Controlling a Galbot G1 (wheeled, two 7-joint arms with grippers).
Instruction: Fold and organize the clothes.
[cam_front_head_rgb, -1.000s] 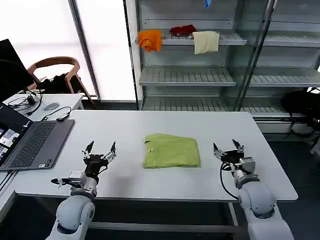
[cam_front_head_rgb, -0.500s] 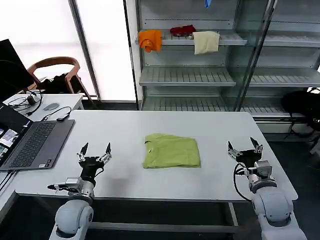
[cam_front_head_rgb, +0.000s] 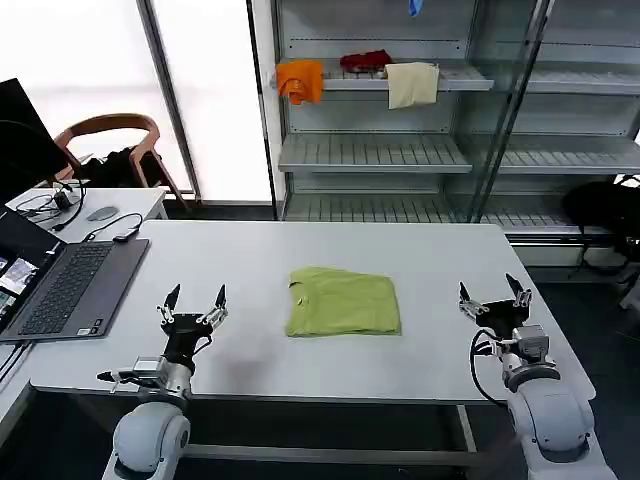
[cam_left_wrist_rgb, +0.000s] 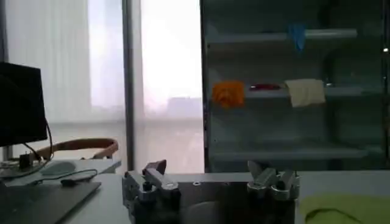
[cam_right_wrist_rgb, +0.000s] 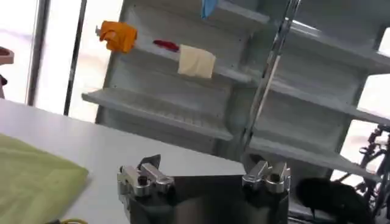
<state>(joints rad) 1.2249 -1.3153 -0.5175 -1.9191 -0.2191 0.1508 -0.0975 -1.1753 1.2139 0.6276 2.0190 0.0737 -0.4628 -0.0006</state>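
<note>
White worktop (cam_front_head_rgb: 420, 250), seen from the robot's head, near edge first. The left hand (cam_front_head_rgb: 192, 304) stands at the near left of the worktop, its two fingers spread apart with nothing between them. The right hand (cam_front_head_rgb: 494, 298) stands at the near right, close to the worktop's right edge, fingers likewise spread and grasping nothing. Both hands are well apart from the shirt.

Between the two hands, at the middle of the worktop, lies the lime yellow-green T-shirt (cam_front_head_rgb: 343, 301), folded into a flat, roughly rectangular packet. In the left wrist view a corner of the T-shirt (cam_left_wrist_rgb: 341, 209) shows beyond the left hand (cam_left_wrist_rgb: 213, 182). In the right wrist view part of the T-shirt (cam_right_wrist_rgb: 33, 179) shows off to the side of the right hand (cam_right_wrist_rgb: 204, 176).

On the far left of the worktop sits an open grey laptop (cam_front_head_rgb: 70, 288), well apart from the shirt.

Beyond the worktop stands a rack of metal shelves (cam_front_head_rgb: 375, 152). On an upper shelf lie an orange cloth (cam_front_head_rgb: 300, 79), a red cloth (cam_front_head_rgb: 365, 60) and a cream cloth (cam_front_head_rgb: 412, 84) in a row. To the far left a wooden chair (cam_front_head_rgb: 110, 135) stands before a bright window.
</note>
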